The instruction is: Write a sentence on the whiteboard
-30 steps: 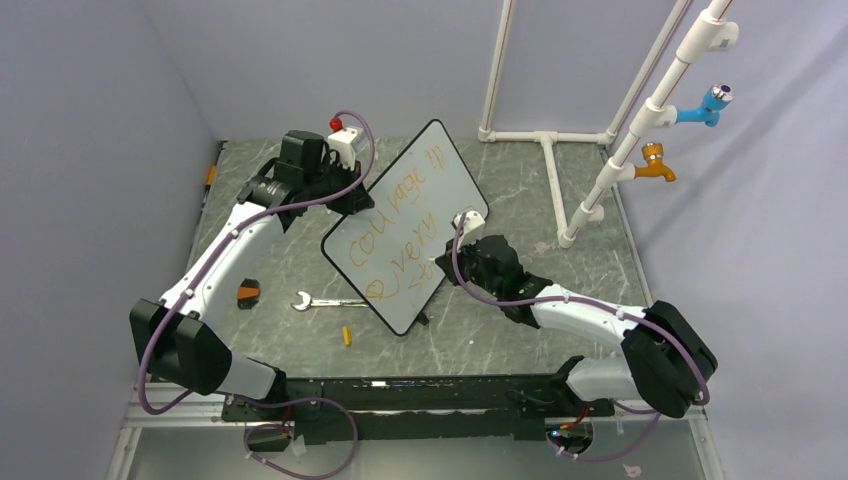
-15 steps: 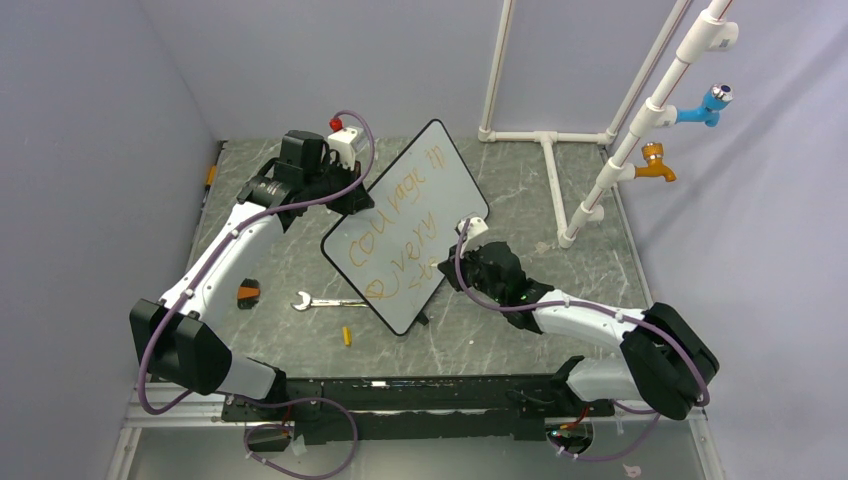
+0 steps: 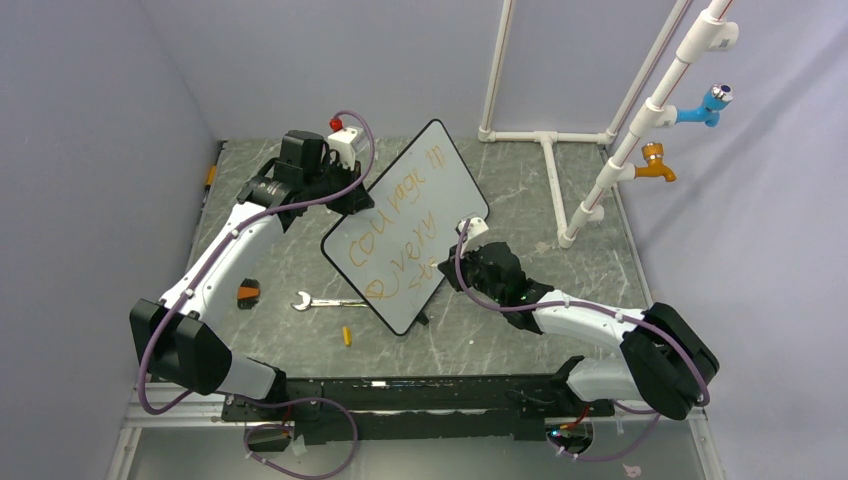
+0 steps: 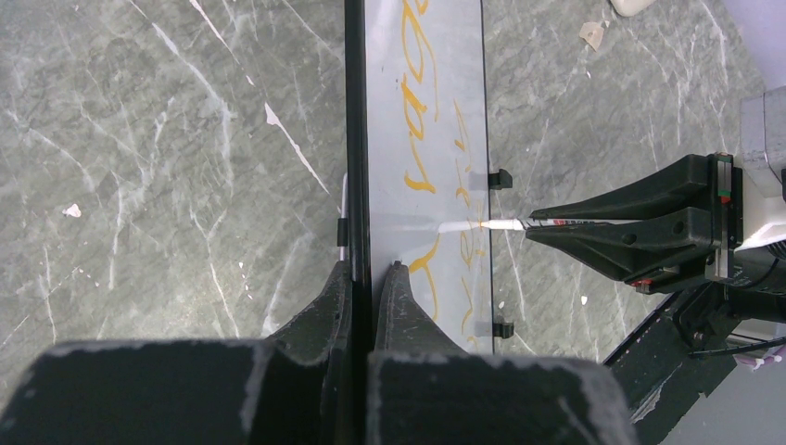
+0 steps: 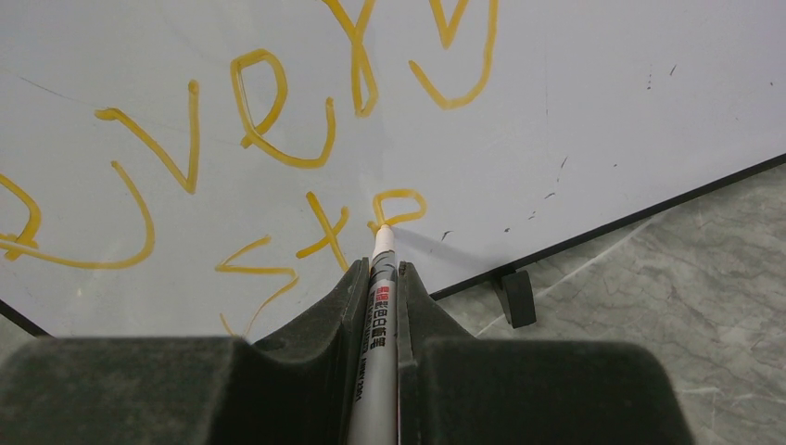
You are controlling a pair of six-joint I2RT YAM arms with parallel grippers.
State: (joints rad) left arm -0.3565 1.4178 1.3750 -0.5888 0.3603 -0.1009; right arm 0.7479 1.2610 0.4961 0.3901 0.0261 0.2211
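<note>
At the left of the counter [image 3: 520, 190] lie a small orange-and-black piece [image 3: 247, 292], a wrench [image 3: 318, 301] and, nearer the arm bases, a short yellow bit [image 3: 346, 335]. The left fingers [image 4: 394, 289] are pressed onto the black rim of the whiteboard [image 3: 440, 180], one finger on each face, pinching its left edge. The whiteboard stands near the middle of the counter, turned on a slant in the top view, with small black feet at its lower edge. The sentence [image 5: 192, 139] runs across it in orange: an upper row like "courage is", a lower row with a drawn loop and "very", and under that a short third row of about three letters, roughly "str". The white tip of the marker [image 5: 382, 297] touches the last of these letters. The right fingers [image 5: 414, 301] pinch the marker's barrel, which bears red and black print, between them. Further right a white pipe frame [image 3: 610, 175] rises from the counter, carrying a blue tap [image 3: 708, 105] and an orange tap [image 3: 655, 163].
</note>
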